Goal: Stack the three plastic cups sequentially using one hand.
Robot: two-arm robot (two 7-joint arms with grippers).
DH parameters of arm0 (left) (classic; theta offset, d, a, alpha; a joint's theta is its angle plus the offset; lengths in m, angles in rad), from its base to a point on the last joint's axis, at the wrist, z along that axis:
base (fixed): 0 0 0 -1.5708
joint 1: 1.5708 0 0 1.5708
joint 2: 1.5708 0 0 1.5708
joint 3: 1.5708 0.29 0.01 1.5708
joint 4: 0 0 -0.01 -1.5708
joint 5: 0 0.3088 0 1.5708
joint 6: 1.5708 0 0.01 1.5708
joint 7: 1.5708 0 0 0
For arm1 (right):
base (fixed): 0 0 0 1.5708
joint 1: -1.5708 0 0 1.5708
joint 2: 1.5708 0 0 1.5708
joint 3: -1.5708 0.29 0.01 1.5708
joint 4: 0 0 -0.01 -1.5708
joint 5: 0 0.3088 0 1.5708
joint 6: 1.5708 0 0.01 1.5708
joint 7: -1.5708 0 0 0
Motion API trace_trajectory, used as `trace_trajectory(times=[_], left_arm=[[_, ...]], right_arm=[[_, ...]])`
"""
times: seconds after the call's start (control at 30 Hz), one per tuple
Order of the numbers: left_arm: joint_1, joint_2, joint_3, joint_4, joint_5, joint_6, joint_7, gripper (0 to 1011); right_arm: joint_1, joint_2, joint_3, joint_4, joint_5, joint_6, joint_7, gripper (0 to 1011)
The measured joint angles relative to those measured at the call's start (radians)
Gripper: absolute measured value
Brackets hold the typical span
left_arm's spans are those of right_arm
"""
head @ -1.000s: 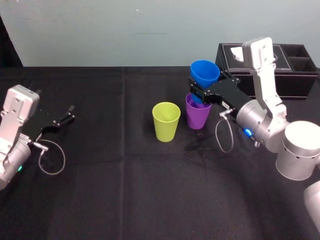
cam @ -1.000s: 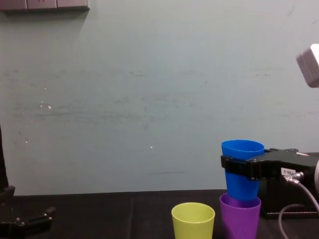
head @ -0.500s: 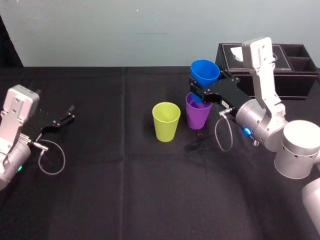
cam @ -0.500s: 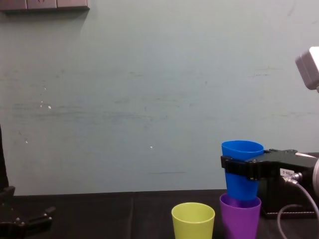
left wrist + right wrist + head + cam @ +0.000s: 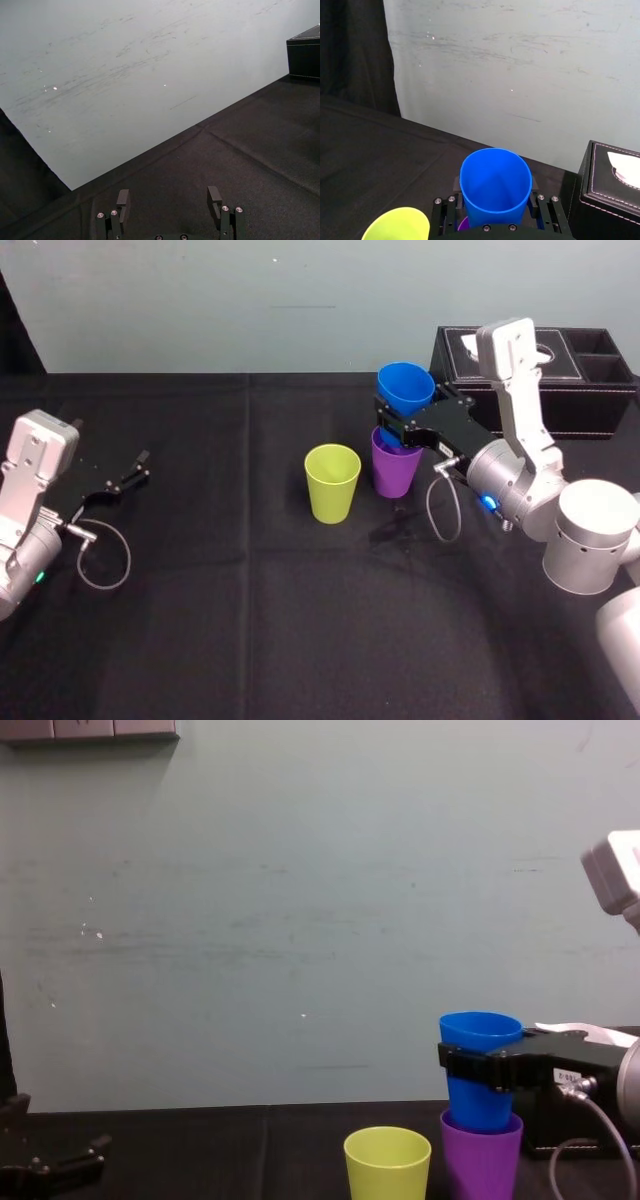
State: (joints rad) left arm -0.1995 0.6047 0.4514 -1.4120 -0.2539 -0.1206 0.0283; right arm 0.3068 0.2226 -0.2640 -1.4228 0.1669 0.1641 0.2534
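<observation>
Head view: the right gripper (image 5: 398,426) clamps the blue cup (image 5: 405,388), whose base is inside the purple cup (image 5: 394,472). The green cup (image 5: 332,483) stands just at nine o'clock. The left gripper (image 5: 128,478) idles, spread wide, far toward nine.

Chest view: the smooth, tapered blue cup sits only partly in. Pushed off-centre, it could tip the purple one.

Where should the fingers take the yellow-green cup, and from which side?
Probably the upper wall just under the rim of the yellow-green cup, coming in level from the near side. It stands upright, mouth up, and widens toward the top, so it should not slip down out of the grip. The purple cup stands close on its right, leaving little room on that side.
</observation>
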Motion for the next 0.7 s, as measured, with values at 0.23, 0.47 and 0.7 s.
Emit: trace_trajectory(times=[0.23,0.47,0.7], left_arm=[[0.0,0.0,0.0,0.0,0.0,0.0,0.0,1011],[0.0,0.0,0.0,0.0,0.0,0.0,0.0,1011],[0.0,0.0,0.0,0.0,0.0,0.0,0.0,1011]], right_arm=[[0.008,-0.006,-0.003,0.023,-0.001,-0.008,0.002,723],[0.007,-0.007,-0.003,0.024,-0.003,-0.008,0.002,724],[0.0,-0.003,-0.001,0.015,0.001,-0.004,0.008,723]])
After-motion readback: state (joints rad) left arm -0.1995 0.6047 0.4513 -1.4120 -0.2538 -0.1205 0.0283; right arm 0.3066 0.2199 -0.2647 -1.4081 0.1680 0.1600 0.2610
